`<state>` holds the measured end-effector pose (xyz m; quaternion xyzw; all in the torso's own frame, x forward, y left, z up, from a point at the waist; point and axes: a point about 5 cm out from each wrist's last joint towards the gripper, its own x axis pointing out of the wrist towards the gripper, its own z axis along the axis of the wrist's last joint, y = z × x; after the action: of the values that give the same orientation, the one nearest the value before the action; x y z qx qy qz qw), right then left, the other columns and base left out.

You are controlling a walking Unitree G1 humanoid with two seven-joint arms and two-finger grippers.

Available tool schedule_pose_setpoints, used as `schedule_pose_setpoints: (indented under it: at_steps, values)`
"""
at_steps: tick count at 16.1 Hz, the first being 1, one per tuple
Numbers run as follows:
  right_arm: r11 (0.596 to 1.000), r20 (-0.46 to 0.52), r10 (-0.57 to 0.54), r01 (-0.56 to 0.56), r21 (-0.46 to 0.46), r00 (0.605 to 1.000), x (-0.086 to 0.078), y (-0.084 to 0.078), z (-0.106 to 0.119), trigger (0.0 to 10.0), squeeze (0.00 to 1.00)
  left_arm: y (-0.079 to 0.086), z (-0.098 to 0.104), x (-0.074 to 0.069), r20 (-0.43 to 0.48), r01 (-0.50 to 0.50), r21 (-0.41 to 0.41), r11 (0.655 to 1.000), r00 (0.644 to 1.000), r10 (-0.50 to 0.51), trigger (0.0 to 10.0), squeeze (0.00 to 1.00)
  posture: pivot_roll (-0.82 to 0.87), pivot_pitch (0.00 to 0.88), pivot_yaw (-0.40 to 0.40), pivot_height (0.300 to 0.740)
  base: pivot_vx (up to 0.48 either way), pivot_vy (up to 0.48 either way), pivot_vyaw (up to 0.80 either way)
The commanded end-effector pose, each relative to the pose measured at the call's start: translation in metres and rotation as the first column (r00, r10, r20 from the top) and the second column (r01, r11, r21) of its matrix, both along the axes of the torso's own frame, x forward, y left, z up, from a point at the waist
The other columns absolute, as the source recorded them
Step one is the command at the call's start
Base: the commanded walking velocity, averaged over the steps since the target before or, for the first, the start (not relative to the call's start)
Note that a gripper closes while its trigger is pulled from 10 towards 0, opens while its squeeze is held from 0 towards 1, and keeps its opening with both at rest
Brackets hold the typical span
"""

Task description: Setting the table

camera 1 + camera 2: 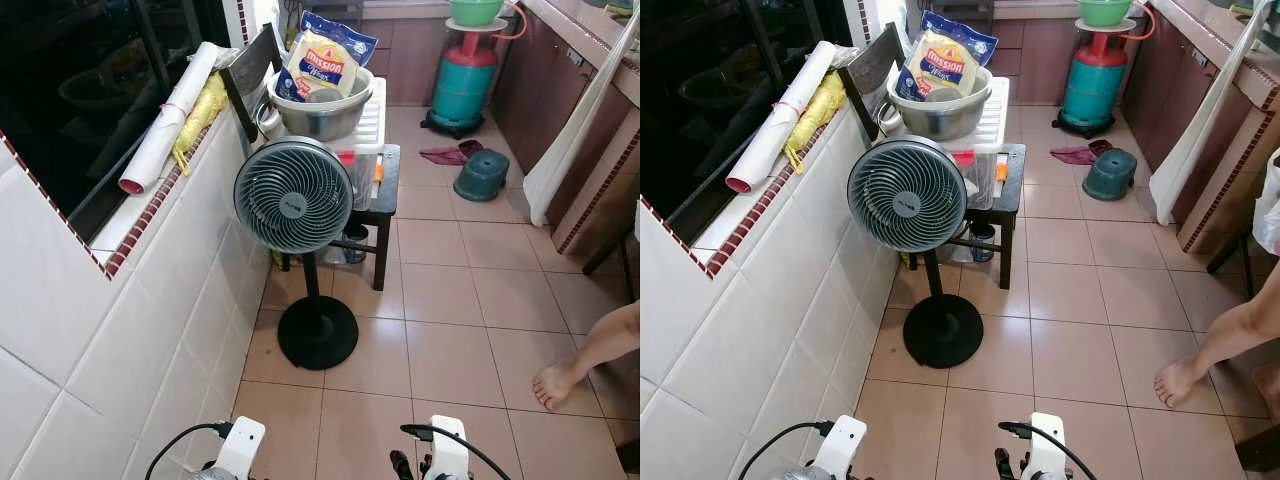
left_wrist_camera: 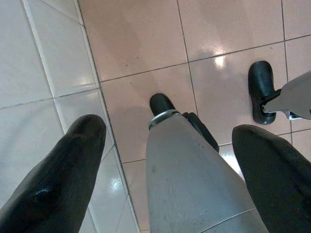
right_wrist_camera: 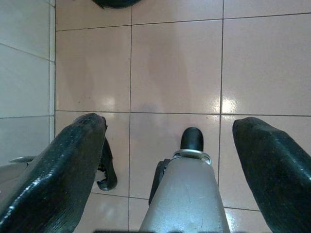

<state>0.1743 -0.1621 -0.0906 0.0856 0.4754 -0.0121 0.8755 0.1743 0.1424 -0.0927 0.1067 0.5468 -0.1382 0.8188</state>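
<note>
I am standing in a narrow tiled kitchen passage, looking forward and down. Both my arms hang at my sides. My left tool [image 2: 165, 165] points at the floor [image 1: 440, 330] with its two black fingers [image 2: 63, 174] spread wide apart, grasping nothing; between them I see my own silver leg and black foot on the pinkish floor tiles, close to the white tiled wall [image 1: 130, 330]. My right tool [image 3: 170, 170] hangs the same way, fingers [image 3: 58, 170] released and well apart, nothing between them but my other leg and the floor.

Ahead of me, beside the white wall on my left, a grey standing fan [image 1: 294, 194] rises from a round black base [image 1: 317, 332]. Just behind the fan is a small dark bench [image 1: 385, 190] carrying a white rack. On the rack sits a large metal bowl [image 1: 322, 108], and a blue and yellow packet of wraps [image 1: 325, 58] leans upright inside it. Whether any tableware lies in the bowl I cannot tell.

On the wall's ledge to my left lie a rolled white sheet [image 1: 170, 115] and a yellow bundle [image 1: 200, 115], side by side, below a dark window.

Farther along the floor stands a teal gas cylinder [image 1: 465, 80] with a green bowl [image 1: 475, 11] set on top. Near it are a small green stool [image 1: 482, 175] and a dark red cloth [image 1: 443, 155] on the tiles. Brown cabinets run along my right. A person's bare foot [image 1: 556, 383] and lower leg rest on the floor at my right.
</note>
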Motion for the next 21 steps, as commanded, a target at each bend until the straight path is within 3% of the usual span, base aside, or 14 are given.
schedule_pose_setpoints:
  at_steps: [1, 3, 7, 11, 14, 17, 19, 20, 21]
  values:
    - [0.968, -0.088, -0.081, 0.057, -0.245, 0.993, -0.023, -0.047, -0.005, 10.0, 0.0, 0.013, 0.019, 0.035, 0.118, -0.088, -0.123, 0.989, 0.988, 0.103, 10.0, 0.0, -0.11, 0.0, 0.076, 0.74, 0.0, 0.0, 0.0]
    - [0.986, -0.033, -0.015, 0.009, -0.165, 0.999, -0.005, -0.03, 0.0, 10.0, 0.0, 0.009, 0.025, 0.047, 0.198, -0.079, -0.074, 0.994, 0.976, 0.092, 10.0, 0.0, -0.1, 0.0, 0.064, 0.74, 0.0, 0.0, 0.0]
    - [0.99, -0.021, 0.001, -0.004, -0.14, 1.0, -0.003, -0.027, 0.001, 10.0, 0.0, 0.01, 0.025, 0.048, 0.2, -0.071, -0.054, 0.996, 0.977, 0.08, 10.0, 0.0, -0.11, 0.0, 0.064, 0.74, 0.0, 0.0, 0.0]
    - [0.994, 0.03, 0.033, -0.03, -0.103, 0.999, 0.002, -0.021, 0.003, 10.0, 0.0, 0.009, 0.027, 0.05, 0.209, -0.112, -0.087, 0.99, 0.97, 0.128, 10.0, 0.0, -0.1, 0.0, 0.062, 0.74, 0.0, 0.0, 0.0]
    - [0.999, 0.144, 0.041, -0.037, -0.034, 0.989, 0.03, -0.002, 0.017, 10.0, 0.0, 0.013, 0.038, 0.066, 0.271, -0.197, -0.166, 0.966, 0.933, 0.237, 10.0, 0.0, -0.07, 0.0, 0.056, 0.74, 0.0, 0.0, 0.0]
    - [0.991, 0.245, 0.132, -0.124, -0.048, 0.961, 0.054, 0.017, 0.031, 10.0, 0.0, 0.019, 0.045, 0.075, 0.327, -0.231, -0.215, 0.949, 0.898, 0.293, 10.0, 0.0, -0.02, 0.0, 0.02, 0.74, 0.0, 0.0, 0.0]
    - [0.985, 0.308, 0.17, -0.161, -0.057, 0.936, 0.065, 0.02, 0.04, 10.0, 0.0, 0.016, 0.056, 0.086, 0.421, -0.186, -0.251, 0.95, 0.863, 0.28, 10.0, 0.0, 0.01, 0.0, -0.002, 0.74, 0.0, 0.0, 0.0]
    - [0.979, 0.359, 0.205, -0.191, -0.074, 0.911, 0.072, 0.02, 0.047, 10.0, 0.0, 0.008, 0.066, 0.095, 0.478, -0.139, -0.314, 0.939, 0.832, 0.283, 10.0, 0.0, 0.02, 0.0, -0.01, 0.74, 0.0, 0.0, 0.0]
    - [0.975, 0.384, 0.22, -0.195, -0.103, 0.897, 0.076, 0.016, 0.051, 10.0, 0.0, 0.006, 0.071, 0.098, 0.523, -0.101, -0.311, 0.945, 0.812, 0.259, 10.0, 0.0, 0.02, 0.0, -0.014, 0.74, 0.0, 0.0, 0.0]
